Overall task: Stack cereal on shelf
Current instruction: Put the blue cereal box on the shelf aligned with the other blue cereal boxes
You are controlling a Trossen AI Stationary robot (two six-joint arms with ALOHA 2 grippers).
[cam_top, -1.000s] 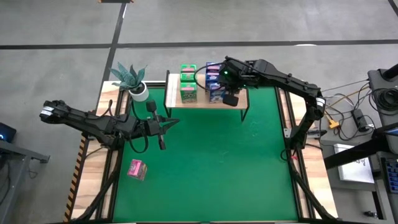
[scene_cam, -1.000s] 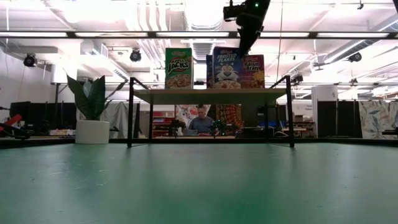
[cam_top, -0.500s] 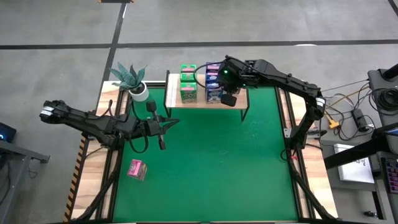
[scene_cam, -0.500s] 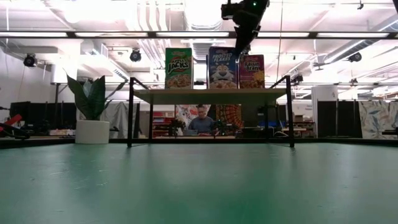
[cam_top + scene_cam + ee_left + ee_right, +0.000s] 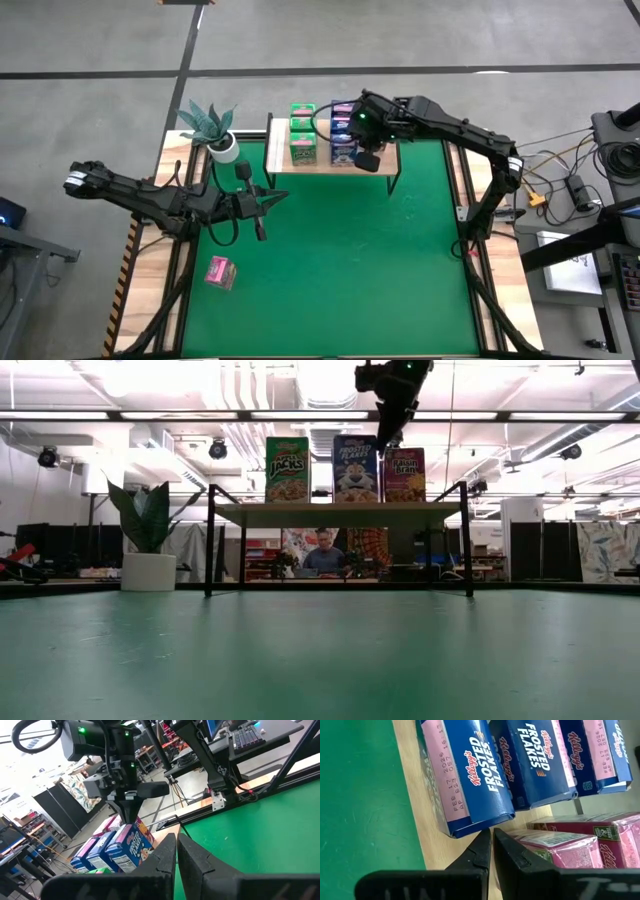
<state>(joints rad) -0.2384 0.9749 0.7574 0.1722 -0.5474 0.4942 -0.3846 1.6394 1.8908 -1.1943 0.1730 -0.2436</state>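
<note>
Hovering closed above the shelf (image 5: pixel 330 163), right gripper (image 5: pixel 356 141) points down.

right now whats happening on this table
A two-armed robot is lining cereal boxes up on the shelf. The right claw, shut and empty, hovers over the blue Frosted Flakes boxes beside the green boxes and pink boxes. One pink box lies on the green table. The left claw waits, shut.
</note>
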